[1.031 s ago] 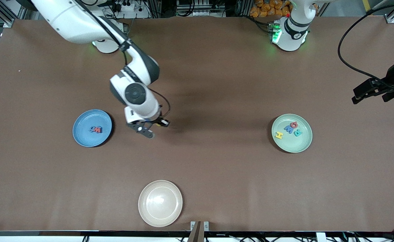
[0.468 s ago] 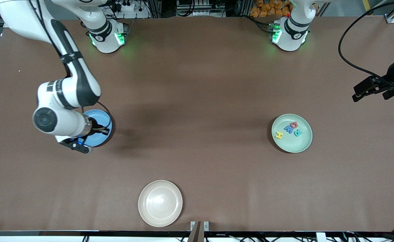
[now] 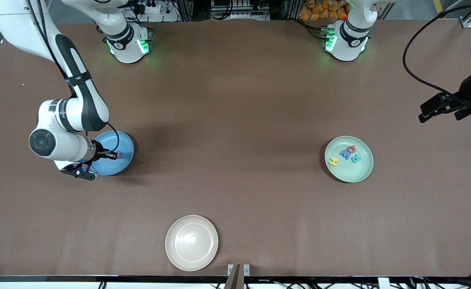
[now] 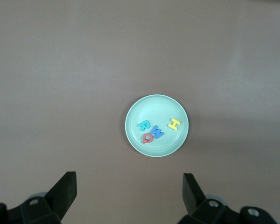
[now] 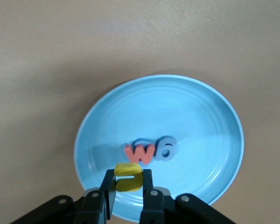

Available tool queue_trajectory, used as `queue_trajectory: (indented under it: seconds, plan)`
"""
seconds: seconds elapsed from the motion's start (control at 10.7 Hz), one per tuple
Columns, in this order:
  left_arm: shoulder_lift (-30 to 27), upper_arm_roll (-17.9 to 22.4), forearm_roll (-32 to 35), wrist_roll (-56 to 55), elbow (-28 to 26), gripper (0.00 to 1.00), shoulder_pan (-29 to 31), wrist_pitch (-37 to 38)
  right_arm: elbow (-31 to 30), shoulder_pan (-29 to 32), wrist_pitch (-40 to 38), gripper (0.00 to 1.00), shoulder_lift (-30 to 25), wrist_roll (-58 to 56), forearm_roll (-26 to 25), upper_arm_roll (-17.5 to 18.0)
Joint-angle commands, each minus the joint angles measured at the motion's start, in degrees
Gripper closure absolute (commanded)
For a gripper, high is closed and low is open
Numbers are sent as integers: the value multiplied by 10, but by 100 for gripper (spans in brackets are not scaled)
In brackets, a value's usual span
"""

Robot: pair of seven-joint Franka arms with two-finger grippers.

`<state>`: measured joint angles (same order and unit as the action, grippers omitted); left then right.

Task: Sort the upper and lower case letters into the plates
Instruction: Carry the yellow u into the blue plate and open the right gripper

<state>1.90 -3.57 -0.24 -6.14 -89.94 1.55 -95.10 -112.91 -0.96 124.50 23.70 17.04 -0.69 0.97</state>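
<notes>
My right gripper (image 5: 128,185) is shut on a small yellow letter u (image 5: 129,177) and holds it over the bright blue plate (image 5: 191,116). A red w (image 5: 140,152) and a blue g (image 5: 166,147) lie in that plate. In the front view the right gripper (image 3: 110,154) is over the blue plate (image 3: 121,162). The mint green plate (image 3: 349,171) holds a yellow H (image 3: 333,161), blue M (image 3: 345,153), red Q (image 3: 351,149) and teal R (image 3: 356,158). My left gripper (image 4: 129,189) is open and empty, high over the table, and waits.
An empty cream-beige plate (image 3: 191,242) sits near the table's front edge. The left gripper (image 3: 438,108) hangs at the left arm's end of the table, beside a black cable (image 3: 414,72). The mint plate (image 4: 156,105) shows in the left wrist view.
My right arm swung from over the table's middle to over the blue plate, carrying the yellow letter. The left arm has barely moved.
</notes>
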Motion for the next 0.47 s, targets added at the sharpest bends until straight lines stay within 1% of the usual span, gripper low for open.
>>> queue_trajectory:
  seconds: [0.0, 0.09, 0.28, 0.37]
  plan:
    - [1, -9, -5, 1, 5, 0, 0, 9, -20, -2, 8, 36, -15, -22, 14, -12]
    - [1, -12, -5, 1, 5, 0, 1, 8, -20, -1, 7, 0, -15, -15, 15, -14]
    - [1, -12, -4, 2, 7, 0, 2, 8, -12, -2, -7, 0, -27, -24, 15, -18]
    - [0, -13, -5, 2, 7, 0, 1, 9, 0, -2, -28, 0, -38, -32, 13, -21]
